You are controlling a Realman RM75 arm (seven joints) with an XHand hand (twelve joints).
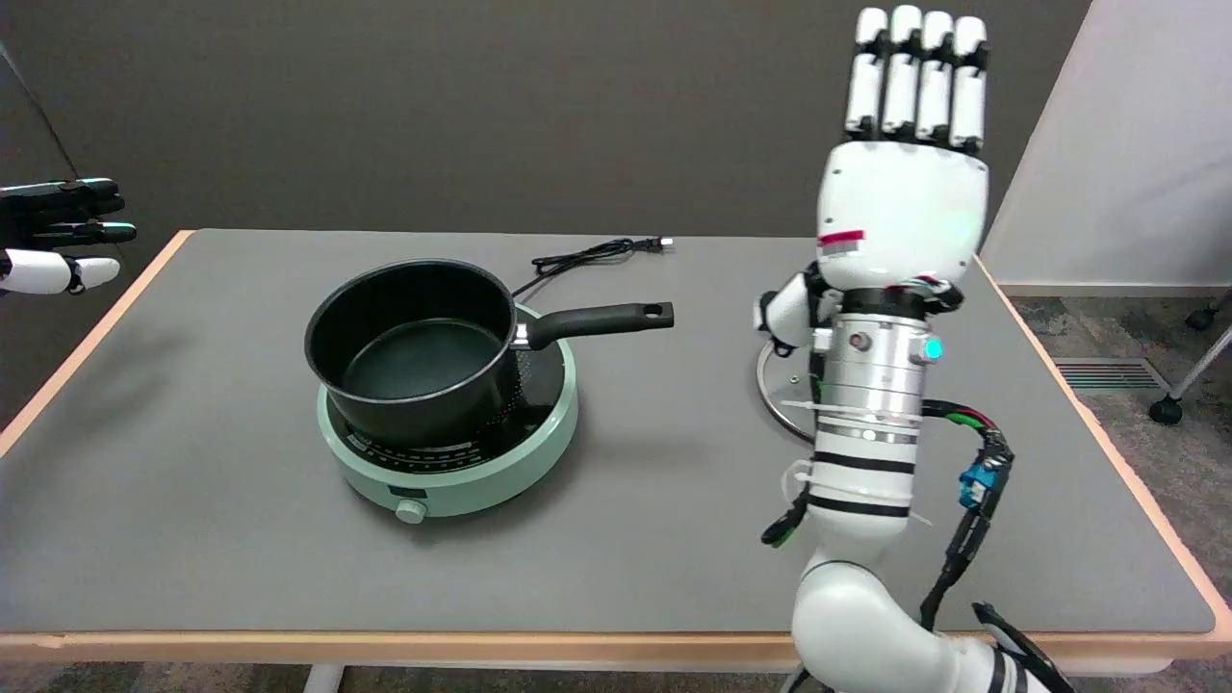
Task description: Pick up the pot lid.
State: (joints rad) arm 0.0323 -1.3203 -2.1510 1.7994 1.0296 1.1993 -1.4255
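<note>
Head view: right robot hand (903, 207) raised over the right part of the worktop (674, 539), back of the hand to the camera, fingers (914, 82) straight up and side by side, thumb out at lower left, nothing held. Pot lid (784, 385) lies flat on the worktop, mostly hidden behind the wrist; only its left rim and a bit of glass show. The hand doesn't touch it. Black pot (414, 337) sits uncovered on a green hotplate (452, 472), left of centre, handle (602, 320) pointing right toward the lid. Black power cord (597, 254) lies at the far edge behind the pot.
</note>
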